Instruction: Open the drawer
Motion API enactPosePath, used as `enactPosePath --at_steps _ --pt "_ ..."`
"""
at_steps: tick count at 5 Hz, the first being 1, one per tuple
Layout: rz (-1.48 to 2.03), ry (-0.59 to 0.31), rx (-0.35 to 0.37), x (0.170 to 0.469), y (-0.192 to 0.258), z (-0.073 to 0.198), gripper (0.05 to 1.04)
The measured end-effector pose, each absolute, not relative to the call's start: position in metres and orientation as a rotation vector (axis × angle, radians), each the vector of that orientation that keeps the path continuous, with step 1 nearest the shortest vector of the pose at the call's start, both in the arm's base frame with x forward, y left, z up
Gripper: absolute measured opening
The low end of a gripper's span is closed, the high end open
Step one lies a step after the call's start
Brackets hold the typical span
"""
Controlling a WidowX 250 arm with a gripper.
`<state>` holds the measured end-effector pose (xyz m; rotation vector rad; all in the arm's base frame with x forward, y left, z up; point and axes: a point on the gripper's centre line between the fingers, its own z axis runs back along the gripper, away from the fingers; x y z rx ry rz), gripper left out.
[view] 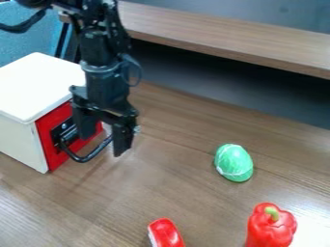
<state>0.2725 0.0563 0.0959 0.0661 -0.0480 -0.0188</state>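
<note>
my gripper (102,144) hangs low at the drawer's black handle (82,158), its fingers spread. one finger is on the drawer side of the bar and the other is out past its far end, a placement that makes sense for a pull: the inner finger can hook behind the bar, or both can pinch it. whether either finger touches the metal, i cannot tell.

the drawer (58,115) has its red front set in the white cabinet (38,87), and it looks shut to me. the handle bows out from that front, leaving room behind it for a finger, which is why i would work there rather than at the drawer's edge. i judge this as the stage just before the pull. the next move should be to settle around the bar, then draw straight out from the cabinet; a slanted pull could let the bar slip free or drag the whole cabinet over the wooden table (129,193).

the green toy (234,163) lies well apart, roughly out ahead of the drawer, with the red pepper (270,229) and a red object (166,234) nearer the camera. none seems close enough to hinder the first bit of opening.
</note>
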Motion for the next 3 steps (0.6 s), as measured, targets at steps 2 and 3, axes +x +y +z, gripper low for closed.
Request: enactPosePath --at_steps 2,3 --pt "-0.020 -0.080 0.110 0.2690 0.0715 0.0843 0.999" --pt "-0.014 -0.114 0.138 0.2731 0.0753 0.0823 0.999"
